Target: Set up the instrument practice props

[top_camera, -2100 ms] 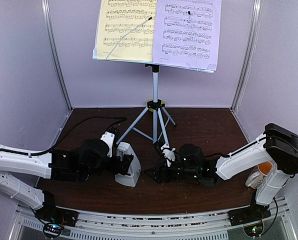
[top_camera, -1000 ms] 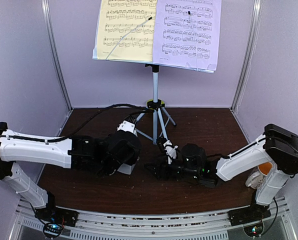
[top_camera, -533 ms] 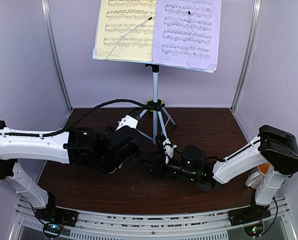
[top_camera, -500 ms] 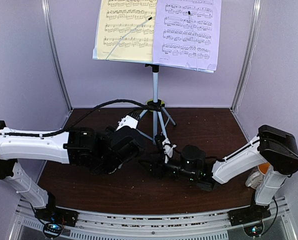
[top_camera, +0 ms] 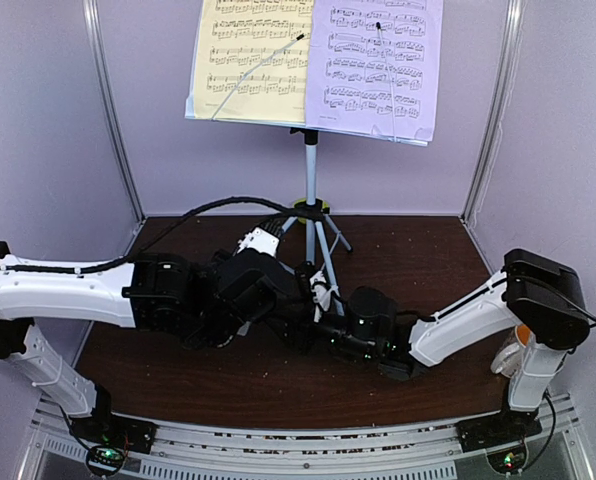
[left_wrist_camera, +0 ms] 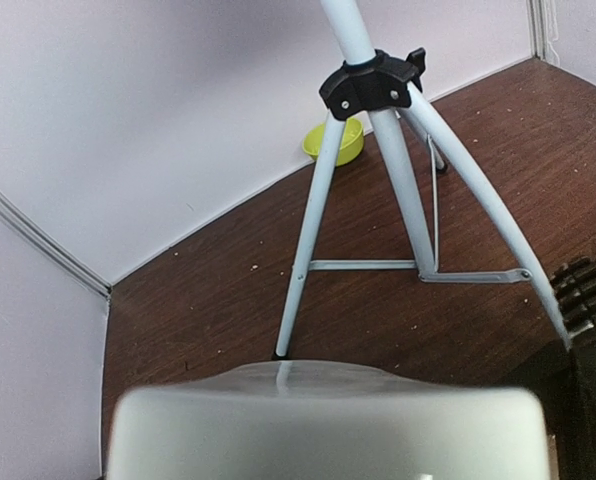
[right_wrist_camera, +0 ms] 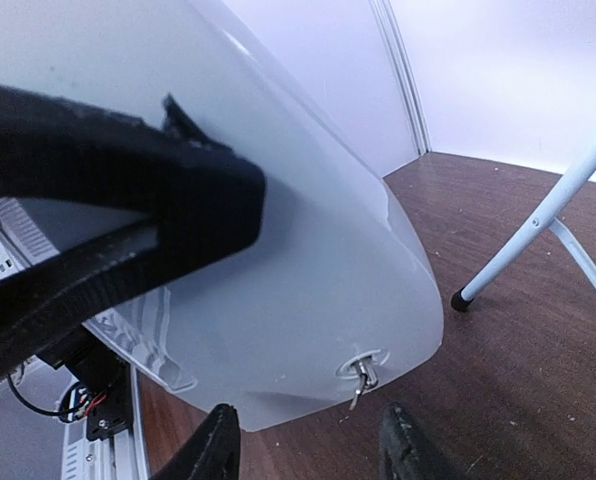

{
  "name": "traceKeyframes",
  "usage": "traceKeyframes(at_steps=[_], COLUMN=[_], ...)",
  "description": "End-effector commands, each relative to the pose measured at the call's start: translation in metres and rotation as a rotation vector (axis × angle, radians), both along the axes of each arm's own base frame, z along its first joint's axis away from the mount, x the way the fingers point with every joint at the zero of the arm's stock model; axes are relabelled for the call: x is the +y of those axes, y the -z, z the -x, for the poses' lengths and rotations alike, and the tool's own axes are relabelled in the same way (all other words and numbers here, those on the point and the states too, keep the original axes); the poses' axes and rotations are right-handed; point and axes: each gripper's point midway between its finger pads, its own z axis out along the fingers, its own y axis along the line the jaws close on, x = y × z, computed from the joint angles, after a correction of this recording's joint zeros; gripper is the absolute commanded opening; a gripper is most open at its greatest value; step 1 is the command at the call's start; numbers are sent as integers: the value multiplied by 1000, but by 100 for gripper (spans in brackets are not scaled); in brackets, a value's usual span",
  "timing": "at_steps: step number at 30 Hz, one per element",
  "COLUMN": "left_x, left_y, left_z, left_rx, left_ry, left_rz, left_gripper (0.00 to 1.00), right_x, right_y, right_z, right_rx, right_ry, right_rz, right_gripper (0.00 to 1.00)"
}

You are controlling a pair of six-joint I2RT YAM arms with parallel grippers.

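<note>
The white music stand (top_camera: 278,121) on its grey tripod (top_camera: 310,180) stands at the back. It holds the yellow sheet (top_camera: 248,60) and the lilac sheet (top_camera: 378,65) side by side. My left gripper (top_camera: 278,297) is shut on the white metronome (left_wrist_camera: 328,420), just in front of the tripod's feet; the gripper hides it in the top view. In the right wrist view the metronome (right_wrist_camera: 308,260) fills the frame, with a small metal key (right_wrist_camera: 363,378) on its side and a black left finger (right_wrist_camera: 108,190) across it. My right gripper (right_wrist_camera: 308,455) is open, facing the key from close by, apart from it.
A small yellow-green bowl (left_wrist_camera: 335,143) lies against the back wall behind the tripod (left_wrist_camera: 378,170). A white mug with orange inside (top_camera: 511,352) stands by the right arm's base. The two arms meet mid-table (top_camera: 408,250), close to the tripod legs.
My left arm has carried the metronome up and away, up to the tripod's front. My right gripper has slid left towards it, and the two now nearly touch.
</note>
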Motion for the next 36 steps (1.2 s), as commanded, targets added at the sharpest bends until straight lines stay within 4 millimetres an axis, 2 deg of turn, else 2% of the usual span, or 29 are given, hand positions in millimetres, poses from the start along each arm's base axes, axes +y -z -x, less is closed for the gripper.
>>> traceKeyframes(at_steps=[1, 13, 18, 21, 25, 29, 36], left_x=[-2, -11, -14, -15, -19, -21, -22], left_y=[-41, -50, -51, -48, -46, -45, -43], left_z=[1, 11, 14, 15, 15, 15, 15], left_rx=[-71, -84, -80, -77, -71, -70, -69], left_ry=[8, 106, 139, 149, 163, 170, 172], left_rz=[141, 204, 223, 216, 207, 204, 198], left_gripper=[27, 23, 21, 21, 20, 20, 19], right_x=[5, -3, -10, -14, -16, -18, -18], right_y=[0, -3, -6, -7, -10, -14, -16], right_z=[-6, -13, -15, -16, -15, -16, -16], right_rx=[12, 12, 9, 1, -15, -27, -30], right_ry=[37, 86, 103, 109, 109, 116, 113], right_rz=[-7, -1, -1, 5, 20, 21, 23], right_gripper=[44, 17, 10, 8, 18, 19, 5])
